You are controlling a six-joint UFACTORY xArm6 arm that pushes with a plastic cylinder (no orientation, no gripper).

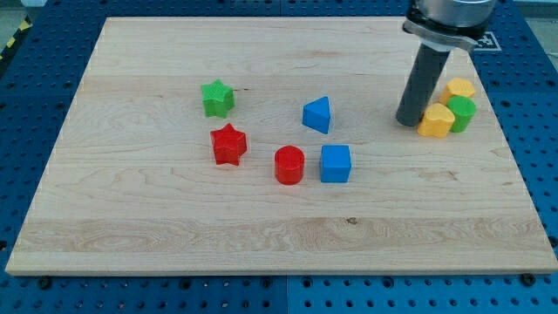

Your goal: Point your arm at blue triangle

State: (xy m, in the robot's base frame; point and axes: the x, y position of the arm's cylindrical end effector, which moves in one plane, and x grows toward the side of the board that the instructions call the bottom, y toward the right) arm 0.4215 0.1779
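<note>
- My tip (408, 121) is bare and holds nothing; it is a plain dark rod with no jaws to open or close, and it stands on the wooden board (174, 235) well to the view's right of the blue triangle (317, 115).
- The blue triangle, which I take as my landmark, lies near the middle of the board, with open wood between it and my tip.
- Just below it and slightly right sits the blue cube (336, 163); below and a little left is the red cylinder (289, 165); further left and lower is the red star (228, 144); up and left is the green star (217, 98).
- Far to its right, touching or nearly touching my rod, is a yellow block (436, 120), with a green block (461, 113) and a second yellow block (459, 89) crowded behind it.
- To do this well, I judge I should slide straight toward the view's left along that open lane and stop just short of the triangle's right face, not nudging it.
- I should leave cleanly so the yellow block is not dragged along.
- The upper arm is cut off at the view's top.
- I cannot tell whether the rod actually touches the yellow block, nor make out the exact shapes of those three clustered blocks.
</note>
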